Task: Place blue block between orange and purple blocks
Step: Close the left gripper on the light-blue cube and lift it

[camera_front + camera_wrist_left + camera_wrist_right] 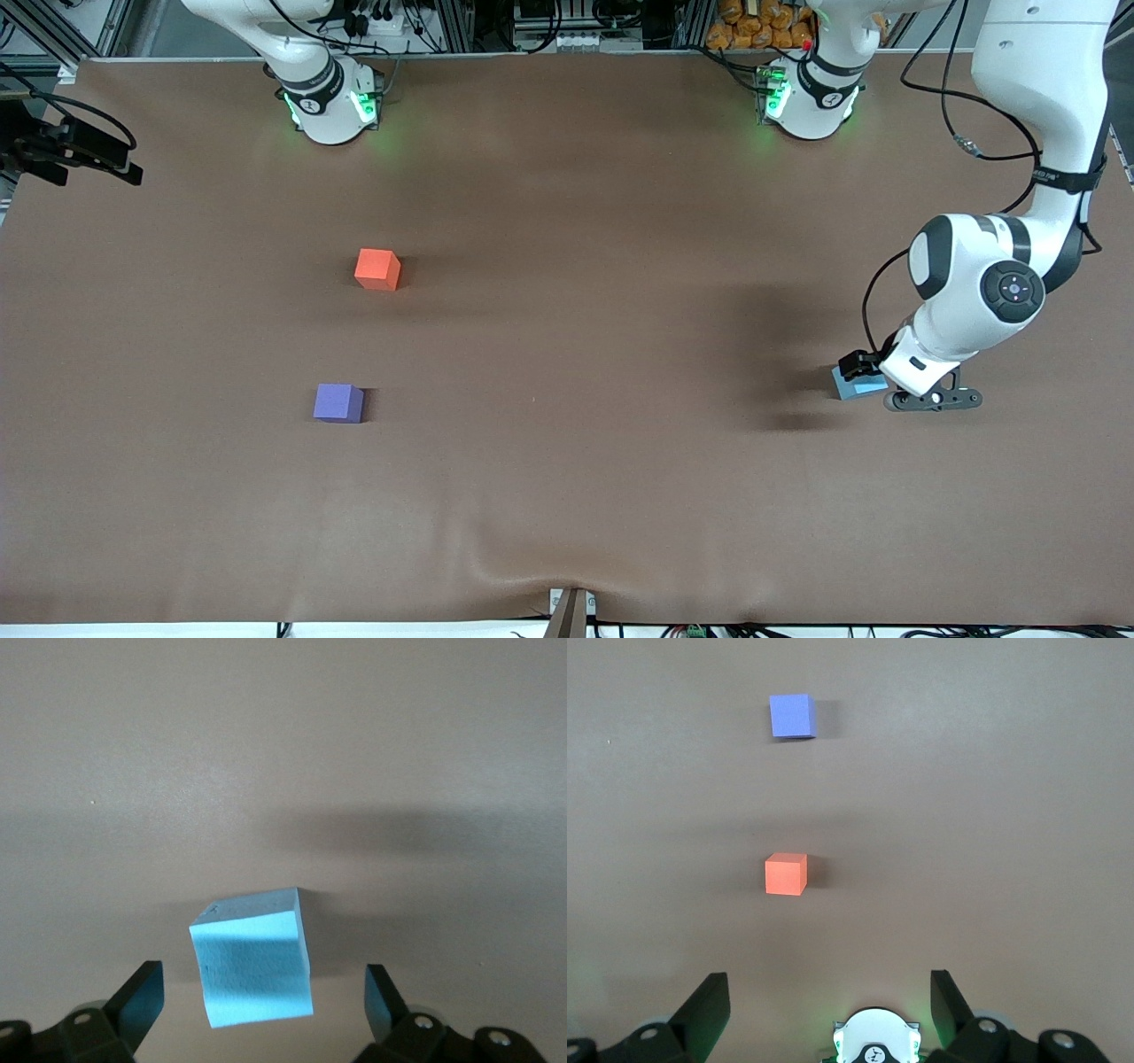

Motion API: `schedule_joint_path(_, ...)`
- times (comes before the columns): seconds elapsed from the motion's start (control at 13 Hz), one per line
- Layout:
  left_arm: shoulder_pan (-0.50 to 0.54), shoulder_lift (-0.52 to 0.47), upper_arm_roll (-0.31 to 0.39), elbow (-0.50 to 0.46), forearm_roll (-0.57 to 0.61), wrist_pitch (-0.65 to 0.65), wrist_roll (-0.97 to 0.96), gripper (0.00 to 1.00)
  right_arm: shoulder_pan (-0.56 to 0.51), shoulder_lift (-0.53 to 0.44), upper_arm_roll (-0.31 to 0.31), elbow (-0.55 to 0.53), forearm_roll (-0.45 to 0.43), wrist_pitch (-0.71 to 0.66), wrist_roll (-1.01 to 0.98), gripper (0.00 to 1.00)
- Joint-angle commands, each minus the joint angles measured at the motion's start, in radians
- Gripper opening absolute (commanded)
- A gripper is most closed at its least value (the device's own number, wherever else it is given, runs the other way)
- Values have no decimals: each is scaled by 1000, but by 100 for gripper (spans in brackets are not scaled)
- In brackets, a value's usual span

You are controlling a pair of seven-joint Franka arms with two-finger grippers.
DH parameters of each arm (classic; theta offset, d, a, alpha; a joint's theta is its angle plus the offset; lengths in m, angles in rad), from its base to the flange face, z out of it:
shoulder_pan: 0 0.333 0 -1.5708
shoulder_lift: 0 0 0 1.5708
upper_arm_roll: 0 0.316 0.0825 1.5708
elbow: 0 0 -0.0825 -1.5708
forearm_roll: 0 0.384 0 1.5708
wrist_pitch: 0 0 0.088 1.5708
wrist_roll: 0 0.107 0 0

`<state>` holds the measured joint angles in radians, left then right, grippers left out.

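Observation:
The blue block [852,384] rests on the brown table toward the left arm's end. My left gripper [866,372] is above it. In the left wrist view the block [252,966] sits between the two open fingers [142,992] with a gap on each side of it, and the left gripper [262,983] is not closed on it. The orange block [377,268] and the purple block [338,402] lie toward the right arm's end, the purple one nearer the front camera. My right gripper [828,988] is open and empty, high over its own base, and looks down on the orange block [786,873] and the purple block [790,715].
The two arm bases [330,102] [808,97] stand at the table's back edge. My black right gripper [71,146] juts in at the right arm's end. A bracket [569,611] sits at the front edge of the table.

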<state>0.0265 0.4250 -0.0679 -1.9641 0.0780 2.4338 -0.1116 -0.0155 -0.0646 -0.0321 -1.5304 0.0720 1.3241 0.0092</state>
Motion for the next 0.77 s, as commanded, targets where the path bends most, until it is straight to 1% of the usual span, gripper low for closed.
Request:
schedule_joint_path(0.0, 24, 50, -1, 11, 20, 62, -5, 100, -11, -1, 8, 7, 11, -8, 8, 100)
schedule_joint_path(0.23, 26, 80, -1, 16, 20, 80, -7, 100, -9, -1, 8, 9, 12, -8, 6, 100)
schedule_joint_path(0.69, 26, 92, -3, 14, 20, 80, -13, 100, -12, -1, 8, 7, 12, -9, 6, 100)
